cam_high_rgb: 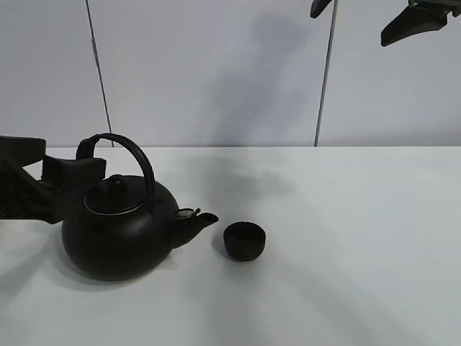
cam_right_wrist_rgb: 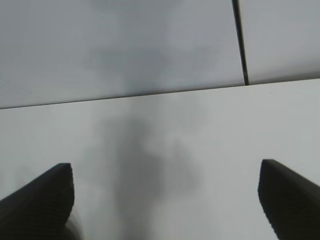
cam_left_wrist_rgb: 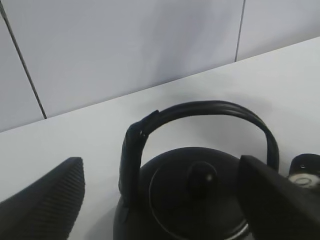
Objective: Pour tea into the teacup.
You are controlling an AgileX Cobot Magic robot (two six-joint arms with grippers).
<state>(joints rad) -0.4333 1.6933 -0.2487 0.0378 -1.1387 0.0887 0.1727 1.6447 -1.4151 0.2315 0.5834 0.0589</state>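
On the white bench [cam_high_rgb: 346,238] the black kettle [cam_high_rgb: 119,231] stands near the left edge, the left pincer [cam_left_wrist_rgb: 160,200] spread wide astride its handle without gripping, the teacup [cam_high_rgb: 244,241] just beyond the spout, well clear (right pincer [cam_right_wrist_rgb: 165,200] wide, empty, mostly out of frame).

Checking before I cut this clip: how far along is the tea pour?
Done: cannot confirm a pour; the teacup inside is too dark to tell. The kettle stands upright on the table, spout toward the cup. In hand: nothing. The left hand is open beside the kettle's handle, not gripping it; the right hand is open, raised clear. Left: unclear, either grasp and pour, or just retreat.
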